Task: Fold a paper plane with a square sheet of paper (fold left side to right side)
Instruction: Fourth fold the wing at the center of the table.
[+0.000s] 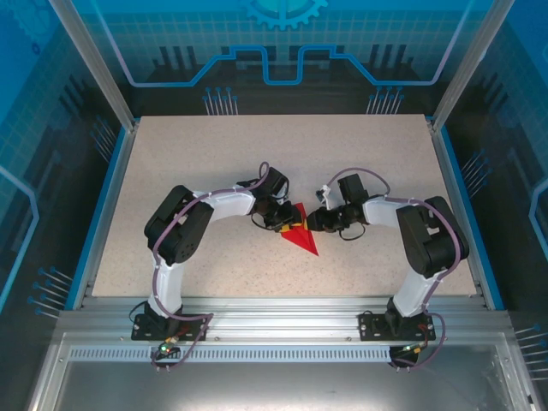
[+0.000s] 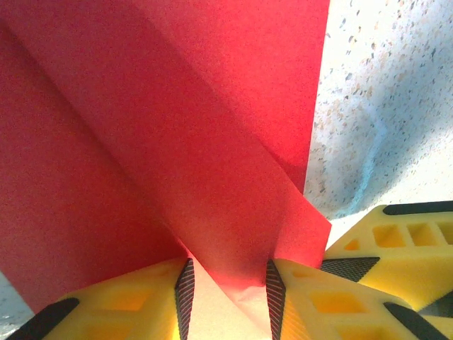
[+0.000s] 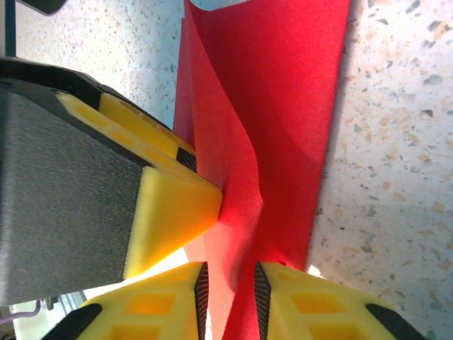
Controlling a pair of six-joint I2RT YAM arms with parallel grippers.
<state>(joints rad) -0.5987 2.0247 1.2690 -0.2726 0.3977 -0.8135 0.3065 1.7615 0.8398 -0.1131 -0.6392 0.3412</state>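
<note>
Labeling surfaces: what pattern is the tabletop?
The tabletop is off-white with brown and grey speckles, clearest in the right wrist view.

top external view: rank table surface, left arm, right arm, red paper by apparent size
1. table surface
2. left arm and right arm: look alike, no ranking between them
3. red paper, smallest, partly hidden by the grippers

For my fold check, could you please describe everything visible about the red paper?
The thin bright red paper is folded into a creased, layered triangle pointing toward the table's near edge, lying mid-table on the speckled surface. Both yellow-fingered grippers are partly open around its far end: the left gripper and the right gripper, each with a raised fold between its fingers.
</note>
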